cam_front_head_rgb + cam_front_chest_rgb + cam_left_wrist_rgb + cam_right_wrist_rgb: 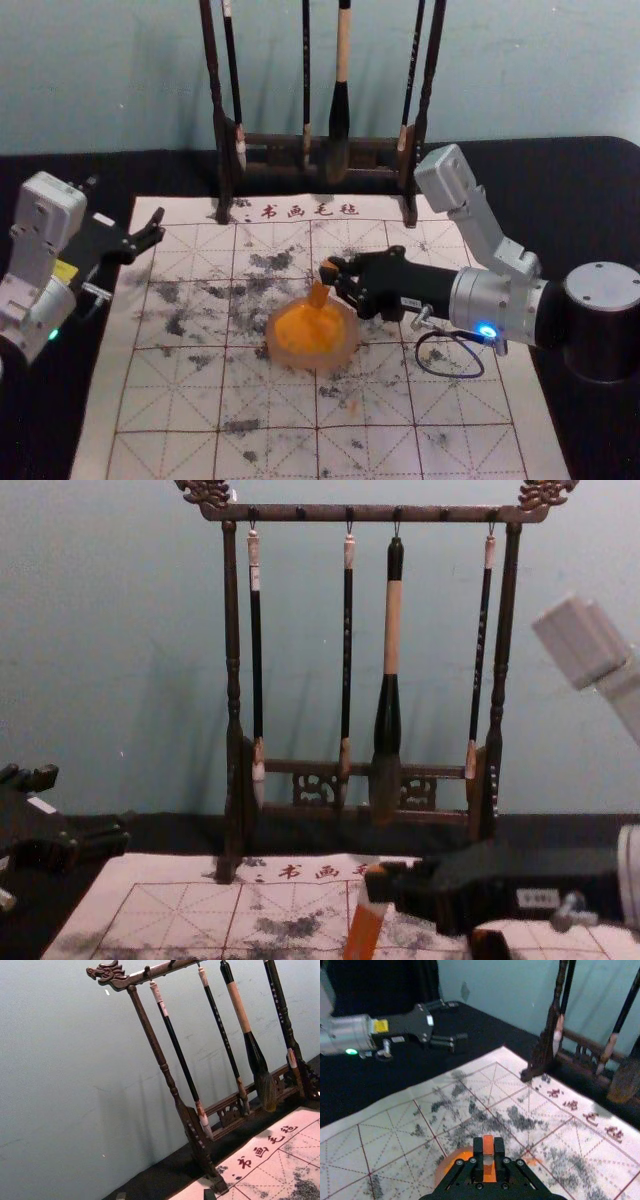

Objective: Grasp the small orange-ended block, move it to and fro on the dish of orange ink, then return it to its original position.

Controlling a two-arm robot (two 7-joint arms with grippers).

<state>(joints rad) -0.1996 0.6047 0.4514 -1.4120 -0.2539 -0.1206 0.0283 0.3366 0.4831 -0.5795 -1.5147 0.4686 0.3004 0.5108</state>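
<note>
In the head view my right gripper [334, 277] reaches in from the right, shut on the orange-ended block [318, 295], whose lower end is over the round dish of orange ink [290, 350]; contact with the ink is hard to tell. The right wrist view has the block [488, 1146] between the fingers of my right gripper [488, 1152], with the dish [441, 1172] beneath. From the chest view the block [364, 930] slants down from the right gripper [376, 885], orange at both ends. My left gripper [150, 235] is parked open at the left.
A dark wooden rack [270, 140] with several hanging brushes stands behind the white gridded felt mat [180, 400]. The large brush [388, 720] hangs near the rack's middle. The black tabletop [60, 170] surrounds the mat, and a wall rises behind.
</note>
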